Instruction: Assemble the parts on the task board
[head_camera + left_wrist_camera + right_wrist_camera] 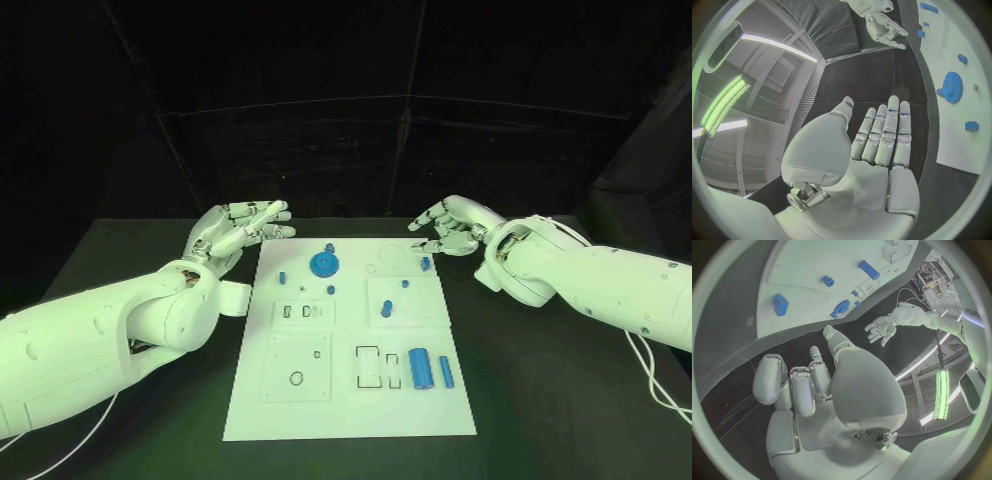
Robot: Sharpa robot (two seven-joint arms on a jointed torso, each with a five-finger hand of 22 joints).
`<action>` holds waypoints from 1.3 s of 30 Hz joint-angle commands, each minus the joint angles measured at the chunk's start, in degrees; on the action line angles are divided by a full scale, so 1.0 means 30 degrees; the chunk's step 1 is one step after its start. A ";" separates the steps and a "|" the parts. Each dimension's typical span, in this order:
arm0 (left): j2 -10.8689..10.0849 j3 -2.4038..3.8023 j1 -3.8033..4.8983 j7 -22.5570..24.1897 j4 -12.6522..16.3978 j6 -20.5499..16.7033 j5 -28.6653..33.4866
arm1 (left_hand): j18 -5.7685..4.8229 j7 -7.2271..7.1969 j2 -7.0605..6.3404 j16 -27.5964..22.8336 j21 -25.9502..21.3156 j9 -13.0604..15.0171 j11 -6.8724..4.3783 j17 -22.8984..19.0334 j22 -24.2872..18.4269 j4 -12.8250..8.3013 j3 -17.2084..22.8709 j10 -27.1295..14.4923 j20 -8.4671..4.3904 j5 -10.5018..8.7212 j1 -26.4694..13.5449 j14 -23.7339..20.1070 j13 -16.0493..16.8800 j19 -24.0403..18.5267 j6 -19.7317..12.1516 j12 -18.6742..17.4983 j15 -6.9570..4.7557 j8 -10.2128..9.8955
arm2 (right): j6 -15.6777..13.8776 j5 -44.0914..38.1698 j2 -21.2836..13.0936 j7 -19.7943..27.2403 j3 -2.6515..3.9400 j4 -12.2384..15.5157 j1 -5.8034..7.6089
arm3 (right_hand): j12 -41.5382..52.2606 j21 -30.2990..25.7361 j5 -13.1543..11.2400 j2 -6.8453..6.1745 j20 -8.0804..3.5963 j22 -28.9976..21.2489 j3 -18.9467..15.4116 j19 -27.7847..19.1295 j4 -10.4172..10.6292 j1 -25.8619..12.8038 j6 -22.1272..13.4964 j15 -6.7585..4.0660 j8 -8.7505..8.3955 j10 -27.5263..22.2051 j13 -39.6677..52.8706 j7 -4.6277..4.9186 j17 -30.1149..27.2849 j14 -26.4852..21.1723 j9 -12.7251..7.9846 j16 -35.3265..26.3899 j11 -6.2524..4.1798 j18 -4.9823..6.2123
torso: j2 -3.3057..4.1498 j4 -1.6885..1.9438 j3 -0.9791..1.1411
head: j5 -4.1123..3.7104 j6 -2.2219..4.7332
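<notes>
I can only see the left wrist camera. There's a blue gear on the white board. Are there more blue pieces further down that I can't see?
Observer: Yes. Near the robot's end of the board, a thick cylinder and a thin cylinder, both blue, lie side by side.
Operator: Is there anything next to them?
Observer: Two rectangular outlines sit on the board just left of the thick cylinder in the head view, with nothing blue in them.
</notes>
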 commanded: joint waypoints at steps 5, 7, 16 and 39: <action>0.0157 0.0015 0.0025 0.0112 -0.0161 0.0260 -0.0090 | 0.0106 0.0307 0.0207 -0.0047 -0.0095 -0.0023 0.0104 0.0024 -0.0033 -0.0111 -0.0001 -0.0001 0.0042 0.0078 -0.0026 -0.0041 -0.0014 -0.0093 0.0119 -0.0089 0.0081 -0.0125 | 0.0815 0.1304 -0.0517 0.1632 -0.0003 -0.0845 -0.0427 | -0.0106 0.0089 -0.0015 -0.0047 -0.0059 0.0008 0.0002 0.0097 -0.0259 0.0283 0.0112 -0.0125 0.0004 -0.0021 0.0368 -0.0023 0.2057 0.1422 -0.0045 0.0126 -0.0082 -0.0133 | 0.0016 -0.0039 0.0047 | -0.0251 0.0003; 0.0190 0.0015 0.0023 0.0111 -0.0194 0.0273 -0.0090 | 0.0106 0.0307 0.0207 -0.0047 -0.0095 -0.0023 0.0104 0.0024 -0.0033 -0.0111 -0.0001 -0.0001 0.0042 0.0078 -0.0026 -0.0041 -0.0014 -0.0093 0.0119 -0.0089 0.0081 -0.0125 | 0.0839 0.1283 -0.0538 0.1704 -0.0003 -0.1100 -0.0620 | -0.0116 0.0089 -0.0025 -0.0047 -0.0058 0.0007 0.0002 0.0096 -0.0284 0.0296 0.0087 -0.0122 -0.0012 -0.0027 0.0359 -0.0017 0.2051 0.1420 -0.0051 0.0124 -0.0078 -0.0133 | 0.0020 -0.0037 0.0036 | -0.0256 -0.0008; 0.0328 0.0012 0.0009 0.0098 -0.0364 0.0311 -0.0090 | 0.0106 0.0307 0.0207 -0.0047 -0.0095 -0.0023 0.0104 0.0024 -0.0033 -0.0111 -0.0001 -0.0001 0.0042 0.0078 -0.0026 -0.0041 -0.0014 -0.0093 0.0119 -0.0089 0.0081 -0.0125 | 0.1039 0.1037 -0.0244 0.1848 -0.0003 -0.2042 -0.1423 | -0.0190 0.0092 -0.0075 -0.0047 -0.0044 0.0013 -0.0032 0.0092 -0.0358 0.0274 -0.0089 -0.0099 -0.0116 -0.0081 0.0283 0.0026 0.2053 0.1418 -0.0081 0.0122 -0.0042 -0.0135 | 0.0056 0.0000 0.0036 | -0.0310 -0.0109; 0.0399 0.0009 -0.0016 0.0080 -0.0547 0.0333 -0.0090 | 0.0111 0.0289 0.0221 -0.0075 -0.0116 -0.0020 0.0098 0.0031 -0.0052 -0.0154 0.0001 0.0014 0.0050 0.0078 -0.0003 -0.0035 -0.0011 -0.0108 0.0135 -0.0100 0.0083 -0.0137 | 0.1053 0.0950 0.0494 0.1773 0.0000 -0.2846 -0.1703 | -0.0169 0.0106 -0.0277 0.0295 0.0026 0.0030 -0.0073 0.0086 -0.0360 0.0059 -0.0298 -0.0026 -0.0175 -0.0048 0.0326 0.0097 0.2101 0.1424 -0.0059 0.0132 0.0031 -0.0138 | 0.0018 0.0034 -0.0022 | -0.0354 -0.0237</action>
